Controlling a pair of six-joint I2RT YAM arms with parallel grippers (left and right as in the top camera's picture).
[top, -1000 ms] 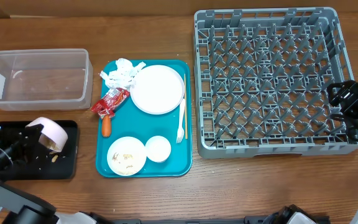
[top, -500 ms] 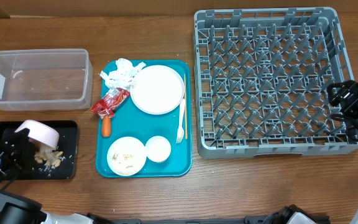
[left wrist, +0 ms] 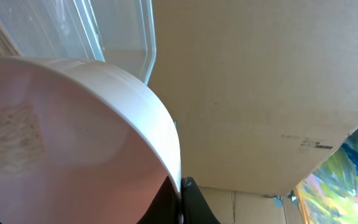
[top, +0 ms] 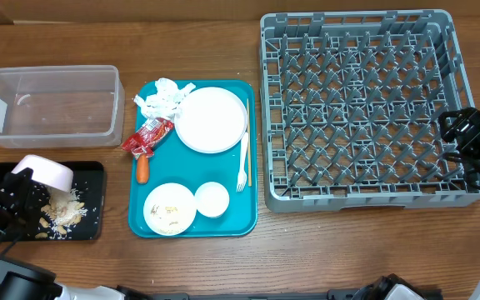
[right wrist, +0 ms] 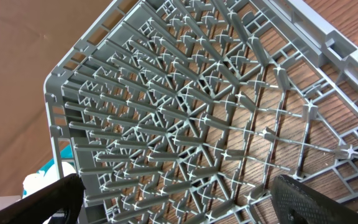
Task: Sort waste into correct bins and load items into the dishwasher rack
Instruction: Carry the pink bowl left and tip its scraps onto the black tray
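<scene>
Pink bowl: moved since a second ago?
Yes. The pink bowl has shifted left over the black tray, from mid-tray toward its left end. Scraps now lie in the tray.

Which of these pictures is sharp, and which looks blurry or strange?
Overhead: sharp and evenly lit, with no harsh glare on the rack. Left wrist: the pink bowl fills the near field, soft and out of focus, with bright reflections on the clear tub behind it. Right wrist: the rack's lattice is crisp, but the end effector's dark fingers at the bottom corners are blurred.
</scene>
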